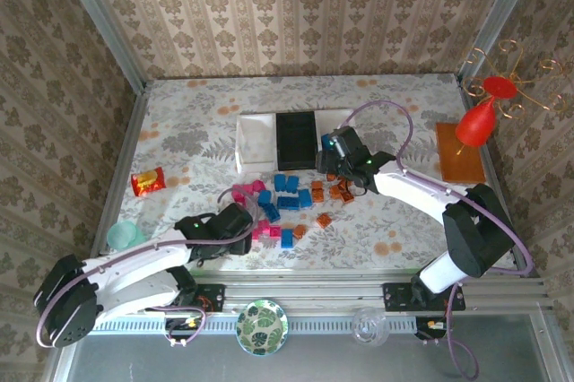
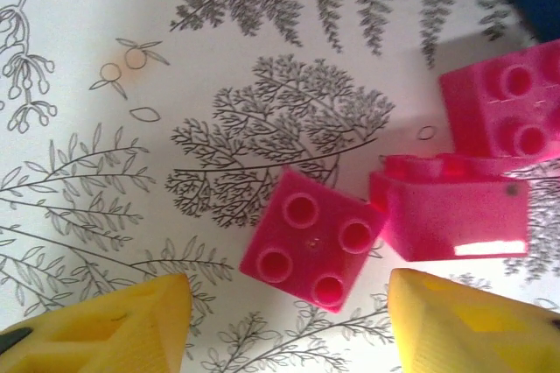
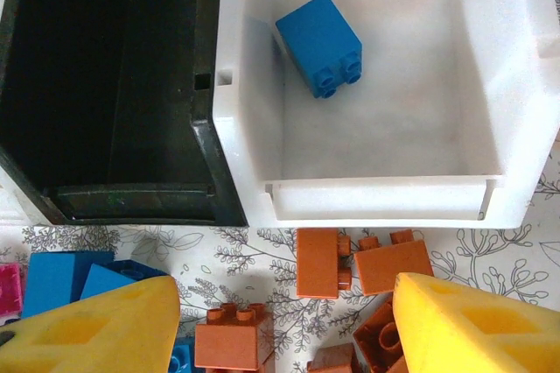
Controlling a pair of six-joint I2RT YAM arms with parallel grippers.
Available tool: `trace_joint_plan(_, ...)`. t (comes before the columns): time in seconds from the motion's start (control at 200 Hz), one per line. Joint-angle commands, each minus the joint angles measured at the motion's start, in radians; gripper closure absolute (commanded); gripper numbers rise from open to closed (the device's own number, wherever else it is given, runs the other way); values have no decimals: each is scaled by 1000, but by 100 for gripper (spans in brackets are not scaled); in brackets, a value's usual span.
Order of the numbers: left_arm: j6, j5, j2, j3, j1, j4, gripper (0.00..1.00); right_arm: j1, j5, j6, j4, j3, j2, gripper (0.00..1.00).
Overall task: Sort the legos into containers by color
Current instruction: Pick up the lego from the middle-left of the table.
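A: What lies around the jaws?
B: A floral desk (image 1: 179,131). Beyond the right gripper (image 3: 284,299), jaws spread and empty, a white tray (image 3: 516,84) holds 1 blue brick (image 3: 318,43); a black tray (image 3: 114,66) touches it. Brown bricks (image 3: 319,261) lie just ahead of the jaws.
A: And the left gripper (image 2: 284,303)?
B: Jaws spread either side of 1 pink brick (image 2: 311,240), not touching. Probably light, stiff, slick plastic; pinch its 2 flat side walls.

The table cloth (image 2: 105,242) is white, with grey fern drawings and small orange spots. There are pink legos (image 2: 311,240), blue legos (image 3: 319,43) and brown-orange legos (image 3: 229,347). The black tray (image 3: 131,202) is plain, as is the white tray (image 3: 376,202). The left gripper (image 2: 289,290) has yellow fingers (image 2: 114,329).
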Motion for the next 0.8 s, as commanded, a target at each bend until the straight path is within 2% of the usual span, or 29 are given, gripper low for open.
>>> trace_joint_plan(0.0, 11, -55, 49, 20, -7, -8, 38, -1, 24, 23, 19, -7, -34, 33)
trace_joint_plan(0.43, 113, -34, 222, 75, 76, 163, 38, -1, 46, 18, 2, -16, -81, 33)
trace_joint_plan(0.61, 107, -21, 260, 81, 77, 158, 46, -1, 45, 20, 5, -24, -81, 32)
trace_joint_plan(0.795, 53, -11, 207, 48, 64, 93, 40, -3, 56, 16, 0, -29, -90, 32)
